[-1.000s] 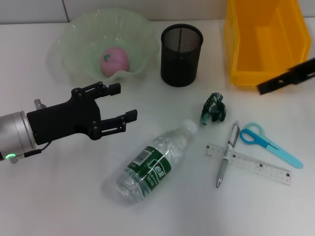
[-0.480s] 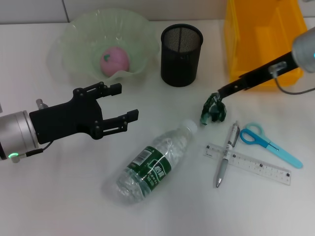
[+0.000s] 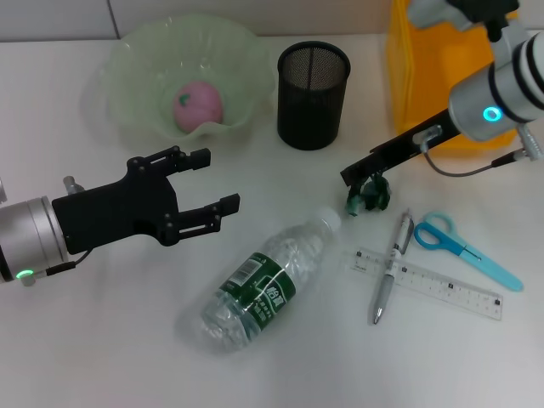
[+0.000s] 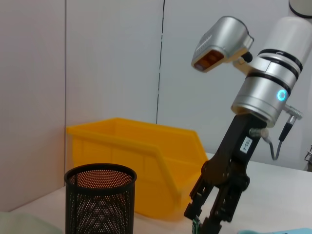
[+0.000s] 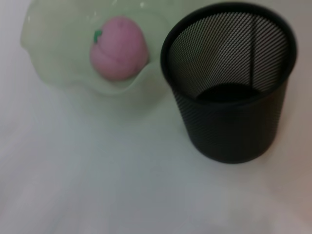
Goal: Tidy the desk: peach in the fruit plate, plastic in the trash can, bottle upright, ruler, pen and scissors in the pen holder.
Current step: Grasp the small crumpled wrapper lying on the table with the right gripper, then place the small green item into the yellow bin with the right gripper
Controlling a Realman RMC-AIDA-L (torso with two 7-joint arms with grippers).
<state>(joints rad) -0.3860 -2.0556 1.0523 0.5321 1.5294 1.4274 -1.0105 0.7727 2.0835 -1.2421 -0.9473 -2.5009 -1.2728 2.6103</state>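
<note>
A plain white tabletop (image 3: 102,357) is seen from above, backed by a pale panelled wall (image 4: 112,58) with thin vertical seams. Towards the back of the surface a pale green fruit plate (image 3: 136,59) with a wavy rim holds the pink peach (image 3: 198,104). Just beside it a black mesh pen holder (image 3: 314,84) stands upright, and a yellow bin (image 3: 442,76) is set at the far right.

The left end effector (image 3: 208,183) is held over the left part of the tabletop, its fingers spread apart and nothing gripped between them. The right end effector (image 3: 361,183) is lowered onto the crumpled green plastic (image 3: 370,197) near the middle of the surface; in the left wrist view its fingers are parted around the scrap, and whether they touch it cannot be told.

A clear water bottle (image 3: 263,285) with a green label lies on its side in front, its white cap pointing at the plastic. To the right of it a pen (image 3: 391,270) lies across a clear ruler (image 3: 429,282), and blue-handled scissors (image 3: 463,249) rest just beyond them, near the ruler's far end.
</note>
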